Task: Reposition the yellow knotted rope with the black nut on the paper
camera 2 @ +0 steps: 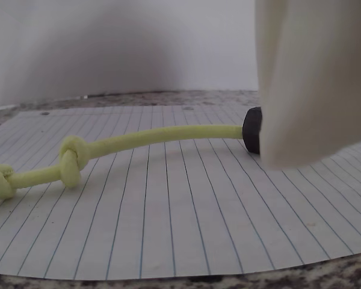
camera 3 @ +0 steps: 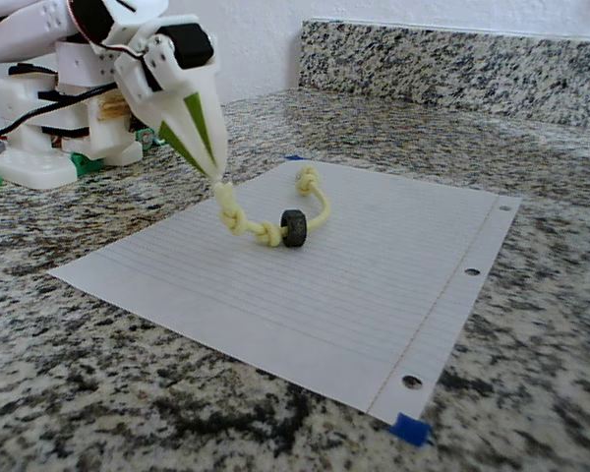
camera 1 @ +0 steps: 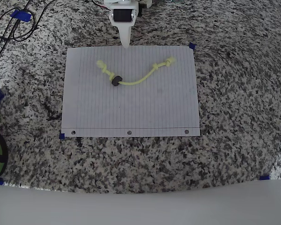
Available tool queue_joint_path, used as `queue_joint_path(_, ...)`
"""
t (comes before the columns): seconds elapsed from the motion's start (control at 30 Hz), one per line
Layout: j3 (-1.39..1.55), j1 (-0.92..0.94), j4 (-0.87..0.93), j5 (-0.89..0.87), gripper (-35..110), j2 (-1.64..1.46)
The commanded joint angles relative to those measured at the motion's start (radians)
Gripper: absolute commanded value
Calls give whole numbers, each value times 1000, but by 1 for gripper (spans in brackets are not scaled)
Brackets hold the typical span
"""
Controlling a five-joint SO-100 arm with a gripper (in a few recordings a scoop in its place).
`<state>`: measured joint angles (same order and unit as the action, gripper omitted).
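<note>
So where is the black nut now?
In the overhead view the black nut sits on the paper, upper-left of centre, threaded on the yellow knotted rope beside its left knots.

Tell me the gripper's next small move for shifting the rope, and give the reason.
Probably lower and open slightly over the near knotted end. In the fixed view the gripper has its fingers together, tip just above the yellow knotted rope, holding nothing. The rope lies slack on the paper, with the black nut threaded on it.
</note>
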<state>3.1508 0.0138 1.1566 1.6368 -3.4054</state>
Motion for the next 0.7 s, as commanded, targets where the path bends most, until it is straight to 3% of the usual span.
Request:
queue_joint_path(0.0, 12, -5, 8, 2, 0, -5)
queue_joint_path(0.67, 11, 0, 12, 9, 6, -5)
